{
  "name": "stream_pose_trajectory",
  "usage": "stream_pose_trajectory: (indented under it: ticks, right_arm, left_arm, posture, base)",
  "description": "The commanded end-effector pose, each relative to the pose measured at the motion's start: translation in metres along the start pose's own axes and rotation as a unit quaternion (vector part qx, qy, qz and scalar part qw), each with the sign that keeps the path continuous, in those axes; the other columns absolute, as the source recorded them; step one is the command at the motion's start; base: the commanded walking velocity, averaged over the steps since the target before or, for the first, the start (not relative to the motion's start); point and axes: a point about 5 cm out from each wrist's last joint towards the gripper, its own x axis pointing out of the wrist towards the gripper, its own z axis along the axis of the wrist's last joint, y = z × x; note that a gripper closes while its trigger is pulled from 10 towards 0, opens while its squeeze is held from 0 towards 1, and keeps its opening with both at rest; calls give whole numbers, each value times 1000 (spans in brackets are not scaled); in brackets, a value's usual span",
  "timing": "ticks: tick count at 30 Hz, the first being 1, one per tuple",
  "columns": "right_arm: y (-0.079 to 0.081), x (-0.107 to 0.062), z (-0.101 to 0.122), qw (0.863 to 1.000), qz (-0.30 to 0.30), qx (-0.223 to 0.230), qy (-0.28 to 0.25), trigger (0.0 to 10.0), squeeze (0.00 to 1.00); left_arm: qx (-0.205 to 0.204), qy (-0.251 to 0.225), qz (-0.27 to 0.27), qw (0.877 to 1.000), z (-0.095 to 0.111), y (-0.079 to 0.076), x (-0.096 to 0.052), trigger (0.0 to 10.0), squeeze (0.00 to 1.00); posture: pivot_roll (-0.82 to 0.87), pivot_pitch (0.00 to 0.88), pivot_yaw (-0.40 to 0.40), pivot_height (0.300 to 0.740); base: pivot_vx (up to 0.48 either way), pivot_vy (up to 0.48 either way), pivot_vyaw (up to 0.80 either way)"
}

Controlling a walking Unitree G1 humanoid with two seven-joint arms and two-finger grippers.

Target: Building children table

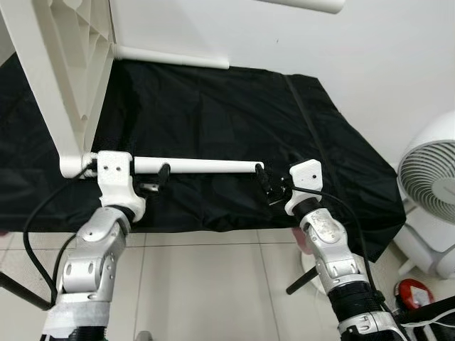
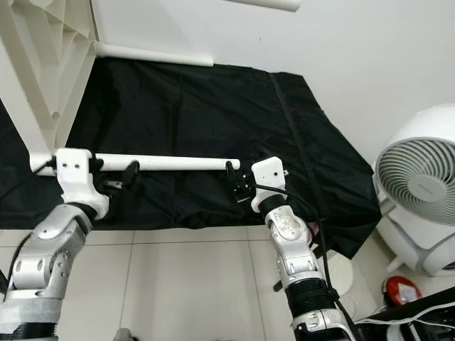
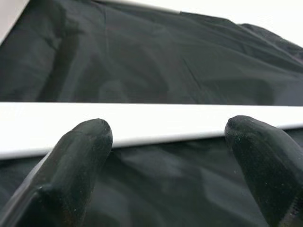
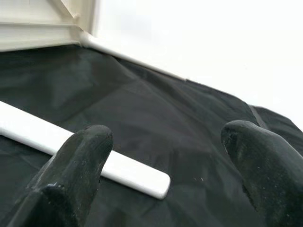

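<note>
A white children's table top (image 1: 57, 71) stands on its edge at the left, on a black cloth (image 1: 227, 106). One white leg (image 1: 206, 166) sticks out sideways from its lower corner, low over the cloth. My left gripper (image 1: 158, 179) is open right at this leg, near the corner; in the left wrist view the leg (image 3: 151, 120) crosses just past both fingertips (image 3: 90, 137). My right gripper (image 1: 266, 181) is open at the leg's free end (image 4: 158, 182), not touching it. A second leg (image 1: 170, 57) lies along the wall.
The black cloth covers a low platform whose front edge hangs over a tiled floor (image 1: 213, 284). A white fan (image 1: 434, 185) stands at the right, with a red object (image 1: 411, 293) below it. A third white leg (image 1: 306, 3) shows at the top.
</note>
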Motion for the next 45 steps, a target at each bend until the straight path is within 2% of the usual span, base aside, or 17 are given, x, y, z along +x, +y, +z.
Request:
stream_pose_trajectory:
  ticks: [1,4,10,14,17,22,23,24,25,27,34,45]
  right_arm:
    - [4,-3,-1,1000,9,-1,-1,10000,0]
    - [4,-1,-2,1000,-17,7,1,10000,0]
    - [5,2,0,999,-32,9,-1,10000,0]
    - [4,4,4,999,-42,13,-6,10000,0]
    - [-1,6,8,998,-53,16,-10,10000,0]
    - [-2,9,11,999,-50,12,-17,10000,0]
    - [-2,10,13,999,-48,10,-21,10000,0]
    - [-2,10,13,999,-48,10,-21,10000,0]
    - [-2,12,16,998,-48,7,-26,10000,0]
    - [-3,13,18,998,-49,6,-28,10000,0]
    - [-3,14,20,998,-52,1,-31,10000,0]
    - [-7,15,30,997,-59,-22,-48,10000,0]
  left_arm:
    - [4,0,-9,1000,0,-6,-2,10000,0]
    - [6,-7,-15,1000,0,-12,1,10000,0]
    - [9,-8,-4,1000,-1,-12,7,10000,0]
    - [-10,4,3,1000,-5,-13,6,10000,0]
    - [-87,31,54,994,-14,-4,3,10000,0]
    - [-122,35,75,989,-14,0,6,10000,0]
    - [-144,39,97,984,-15,5,8,10000,0]
    - [-144,39,97,984,-15,5,8,10000,0]
    - [-183,37,133,973,-15,13,12,10000,0]
    - [-197,34,144,969,-14,17,14,10000,0]
    - [-218,37,160,962,-12,22,20,10000,0]
    - [-228,70,160,958,-16,17,29,10000,0]
  posture:
    - [102,93,-36,740]
    - [105,96,-43,740]
    - [114,97,-61,740]
    - [127,90,-82,740]
    - [136,89,-93,740]
    - [139,89,-100,740]
    - [141,89,-103,740]
    - [141,89,-103,740]
    - [141,89,-103,740]
    - [141,89,-103,740]
    - [133,90,-98,740]
    - [110,89,-77,740]
  base:
    - [0,0,0]
    - [0,0,0]
    - [0,0,0]
    - [0,0,0]
    - [0,0,0]
    - [0,0,0]
    - [0,0,0]
    - [0,0,0]
    - [0,0,0]
    - [0,0,0]
    - [0,0,0]
    - [0,0,0]
